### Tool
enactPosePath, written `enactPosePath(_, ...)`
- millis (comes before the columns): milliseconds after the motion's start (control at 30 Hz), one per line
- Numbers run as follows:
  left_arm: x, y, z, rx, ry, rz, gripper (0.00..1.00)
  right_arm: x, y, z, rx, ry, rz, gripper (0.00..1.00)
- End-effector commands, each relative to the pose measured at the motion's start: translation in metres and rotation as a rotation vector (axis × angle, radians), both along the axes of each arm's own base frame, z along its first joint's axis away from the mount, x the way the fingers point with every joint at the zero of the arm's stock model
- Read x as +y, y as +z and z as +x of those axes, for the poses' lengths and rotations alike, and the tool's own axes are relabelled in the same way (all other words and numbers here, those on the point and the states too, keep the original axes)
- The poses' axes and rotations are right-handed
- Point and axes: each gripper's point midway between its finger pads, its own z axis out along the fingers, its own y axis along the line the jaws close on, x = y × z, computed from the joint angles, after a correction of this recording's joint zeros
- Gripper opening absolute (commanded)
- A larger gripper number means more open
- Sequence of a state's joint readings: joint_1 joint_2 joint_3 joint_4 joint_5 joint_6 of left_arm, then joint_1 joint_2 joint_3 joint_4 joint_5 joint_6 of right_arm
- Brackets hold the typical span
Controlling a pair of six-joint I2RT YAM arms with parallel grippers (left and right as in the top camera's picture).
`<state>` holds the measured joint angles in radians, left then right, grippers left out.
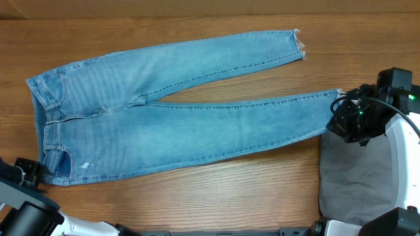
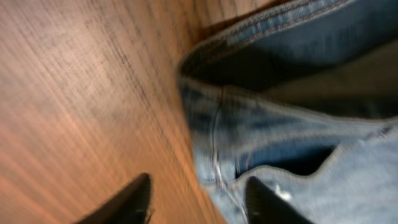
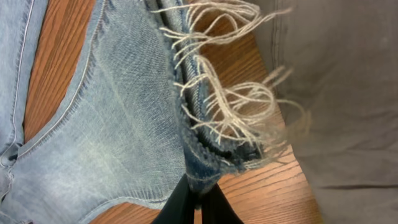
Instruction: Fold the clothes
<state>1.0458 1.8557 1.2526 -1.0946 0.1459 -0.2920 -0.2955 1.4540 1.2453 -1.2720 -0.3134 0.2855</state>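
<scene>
On the bench (image 1: 197, 203), flat-spread jeans (image 1: 164, 124).
Right end effector (image 3: 198, 202) clamped on frayed hem (image 3: 200, 127); left end effector (image 2: 199, 180) spread apart beside waistband (image 2: 267, 31), gripping nothing.

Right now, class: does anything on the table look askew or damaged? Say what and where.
The jeans lie with legs splayed in a V, not together. The ankle hem pinched by the right gripper is frayed, threads trailing. A small white scuff marks the hip.
</scene>
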Motion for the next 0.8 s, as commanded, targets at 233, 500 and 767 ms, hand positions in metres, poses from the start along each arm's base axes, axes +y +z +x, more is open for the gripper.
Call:
enactPosePath(233,-0.008,-0.032,0.007,-0.049,0.033,0.041,0.48,-0.008,0.01,0.006,-0.038,-0.013,-0.033,0.08)
enactPosePath(500,-0.024,-0.02,0.003,-0.075,0.073,-0.061,0.04,-0.009,0.015,0.009,-0.054,-0.015,-0.038,0.05)
enactPosePath(767,0.008,0.075,-0.03,-0.154,0.205,0.072,0.04,-0.017,0.073,0.01,-0.097,-0.029,-0.098,0.04)
